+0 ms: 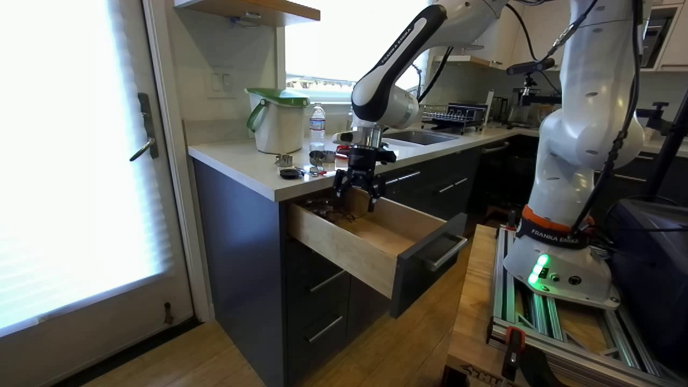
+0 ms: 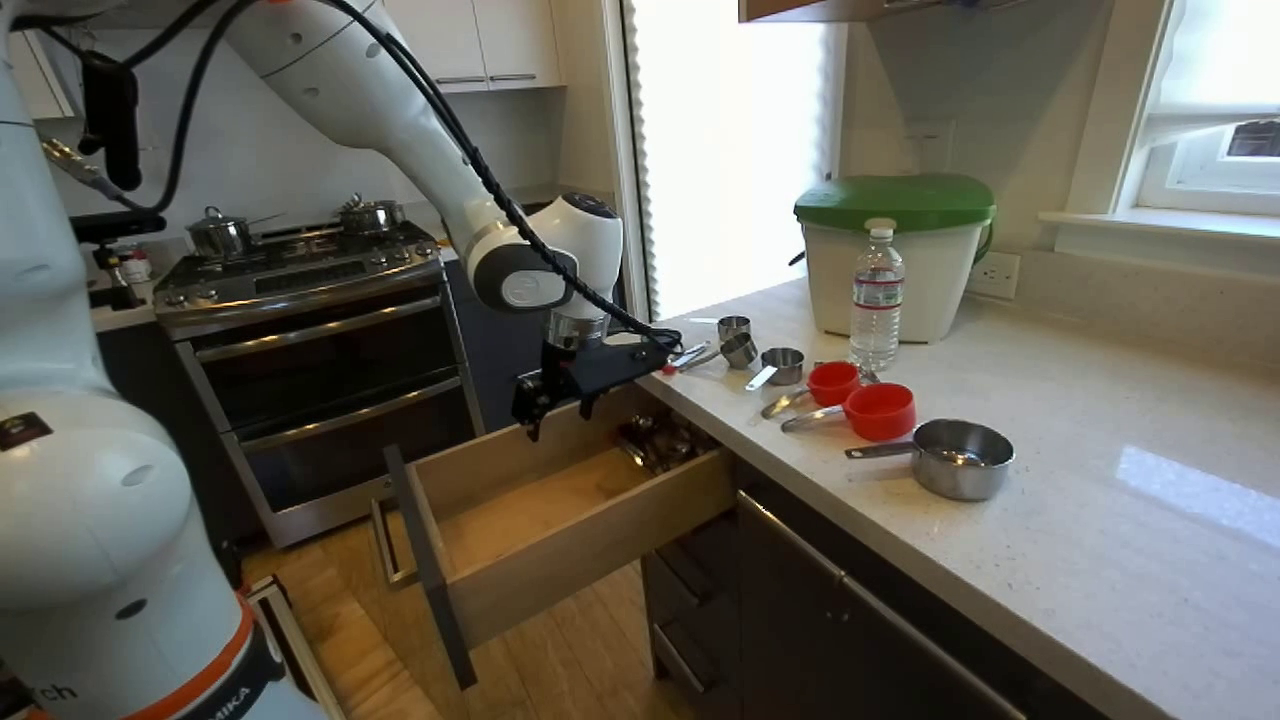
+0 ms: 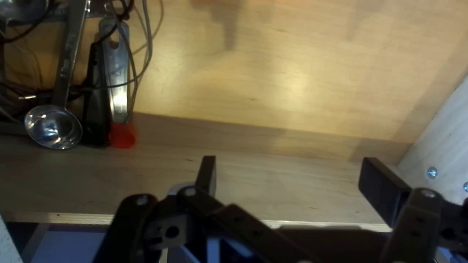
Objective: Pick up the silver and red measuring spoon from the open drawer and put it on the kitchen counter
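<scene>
The silver and red measuring spoon point(image 3: 117, 87) lies at the left in the wrist view, with a flat silver handle and a red bowl end near the drawer wall. Thin dark cables cross its handle. I cannot make it out in the exterior views. The open drawer point(image 1: 344, 248) has light wood sides and also shows in an exterior view point(image 2: 600, 535). The pale kitchen counter point(image 1: 231, 157) point(image 2: 1110, 540) is above it. My gripper point(image 1: 356, 198) point(image 2: 558, 415) is over the drawer. In the wrist view the gripper point(image 3: 287, 179) is open and empty, right of the spoon.
A silver round spoon point(image 3: 53, 126), a black handle point(image 3: 95, 98) and cables crowd the drawer's inner end. The counter bears red measuring cups point(image 2: 880, 411), a metal cup point(image 2: 962, 460), a bottle point(image 2: 877, 300) and a green-lidded bin point(image 2: 890, 270). The counter edge overhangs the drawer's inner end.
</scene>
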Robot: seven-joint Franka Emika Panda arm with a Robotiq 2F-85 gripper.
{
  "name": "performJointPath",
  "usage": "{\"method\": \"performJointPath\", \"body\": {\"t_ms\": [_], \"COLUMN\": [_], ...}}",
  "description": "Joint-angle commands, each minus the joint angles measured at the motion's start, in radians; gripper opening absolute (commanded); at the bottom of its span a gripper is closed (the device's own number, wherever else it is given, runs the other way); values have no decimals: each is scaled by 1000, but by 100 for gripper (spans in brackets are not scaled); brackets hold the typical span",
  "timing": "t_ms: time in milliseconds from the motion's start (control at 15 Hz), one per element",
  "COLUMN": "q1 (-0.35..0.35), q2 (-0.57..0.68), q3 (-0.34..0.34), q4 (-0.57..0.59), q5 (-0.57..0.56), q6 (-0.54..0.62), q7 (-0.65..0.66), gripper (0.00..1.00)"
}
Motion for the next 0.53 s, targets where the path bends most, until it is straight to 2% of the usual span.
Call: {"method": "performJointPath", "body": {"t_ms": [0,467], "q1": [-74,-144], "q2": [37,135], "q3": [64,133], "q4": [13,44], "q5": [-27,-16], "q6": [38,104], "q7": [56,36], "gripper": [100,100]}}
